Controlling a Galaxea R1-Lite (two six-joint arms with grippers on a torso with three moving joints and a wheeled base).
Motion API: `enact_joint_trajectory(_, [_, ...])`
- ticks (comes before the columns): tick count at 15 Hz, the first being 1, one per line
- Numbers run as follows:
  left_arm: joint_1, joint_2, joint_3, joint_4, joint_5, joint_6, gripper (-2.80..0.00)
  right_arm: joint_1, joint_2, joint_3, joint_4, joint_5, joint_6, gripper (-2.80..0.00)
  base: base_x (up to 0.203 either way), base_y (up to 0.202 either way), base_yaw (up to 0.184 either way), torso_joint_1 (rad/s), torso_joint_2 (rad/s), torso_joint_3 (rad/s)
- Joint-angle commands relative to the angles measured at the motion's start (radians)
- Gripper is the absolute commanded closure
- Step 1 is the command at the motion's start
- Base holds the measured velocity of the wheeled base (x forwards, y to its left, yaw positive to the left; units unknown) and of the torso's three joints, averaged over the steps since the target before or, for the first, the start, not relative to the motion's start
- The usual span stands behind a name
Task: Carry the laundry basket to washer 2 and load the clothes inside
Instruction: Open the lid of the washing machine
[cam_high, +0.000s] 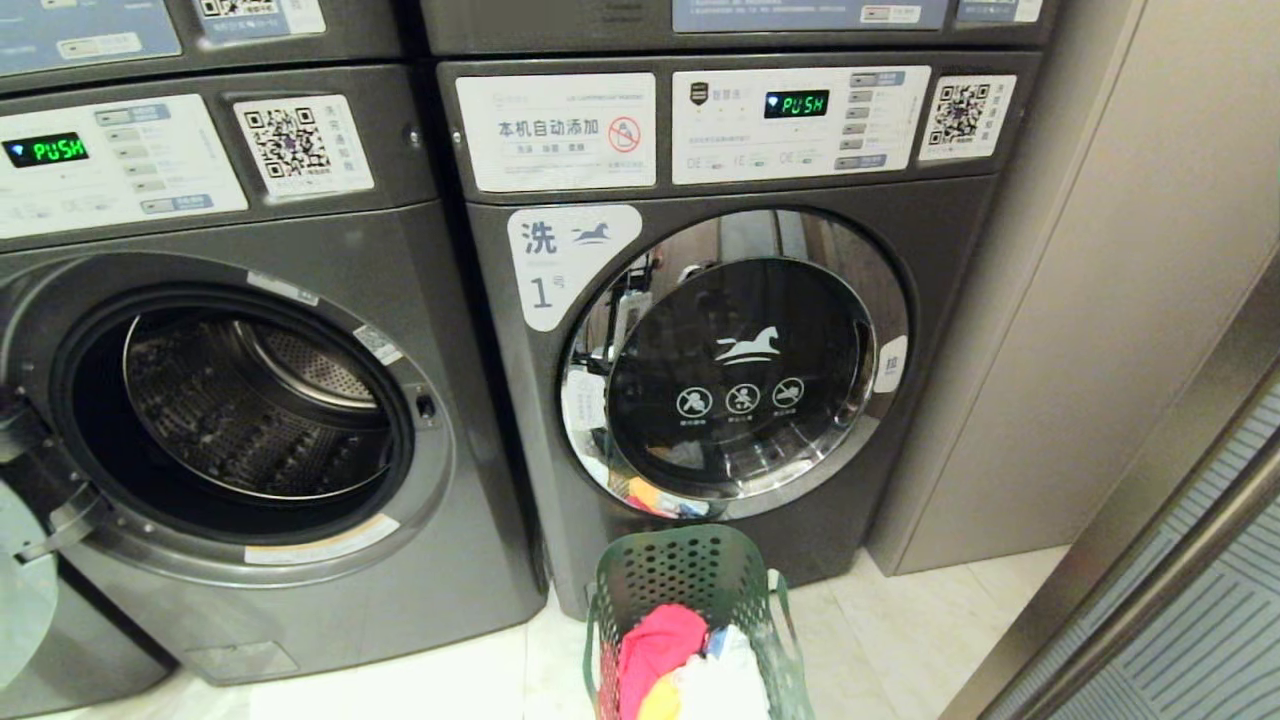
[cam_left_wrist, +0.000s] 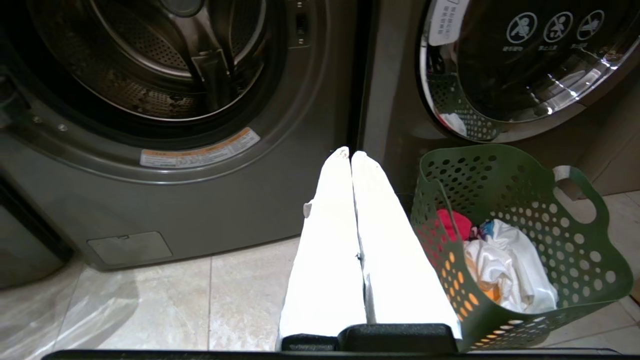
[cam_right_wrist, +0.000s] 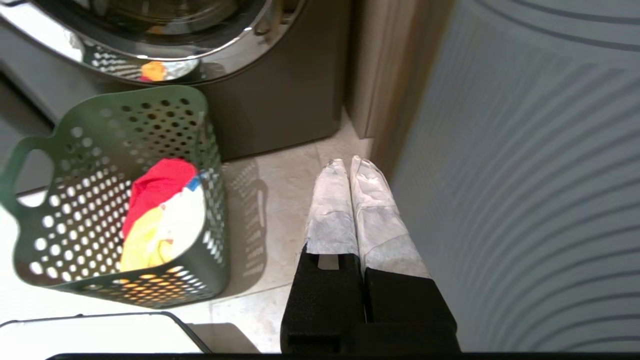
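Dark-green perforated plastic, the laundry basket (cam_high: 700, 610) stood upright on the pale tiled floor (cam_high: 900, 620) directly in front of the washer labelled "1" (cam_high: 700, 330), mouth up, its long axis running away from me toward that machine, one loop handle (cam_left_wrist: 575, 185) on the right side and another showing in my right wrist view. Inside lay the clothes (cam_high: 685, 665), soft and crumpled: a red-pink piece, a yellow-orange one and a white one with a bit of blue. The "1" washer's round chrome-rimmed glass door (cam_high: 735, 365) was closed and mirrored the basket. To its left stood a like grey washer (cam_high: 250, 400) with its door swung open and a perforated steel drum (cam_high: 250, 400) exposed; I could not read its number. A beige panel wall (cam_high: 1080, 300) flanked the right side. My left gripper (cam_left_wrist: 350, 152) hung above the floor between the two machines, just beside the basket, its white-wrapped fingers (cam_left_wrist: 325, 240) pressed together on nothing. My right gripper (cam_right_wrist: 349, 160) hung beside the basket's other side, near the wall, fingers likewise pinched together and empty.
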Motion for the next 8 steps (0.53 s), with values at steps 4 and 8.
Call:
enact_joint_trajectory(4, [0.0,0.002,0.002,0.0,0.0,-0.006,0.0,0.0,0.001,0.034,-0.001,0.003,-0.009,0.0,0.0,0.195,-0.001,0.0,0.0,0.003])
enact_joint_trajectory(8, [0.0,0.002,0.0,0.0,0.0,-0.006,0.0,0.0,0.001,0.034,-0.001,0.001,-0.004,0.0,0.0,0.195,-0.004,0.003,0.0,0.003])
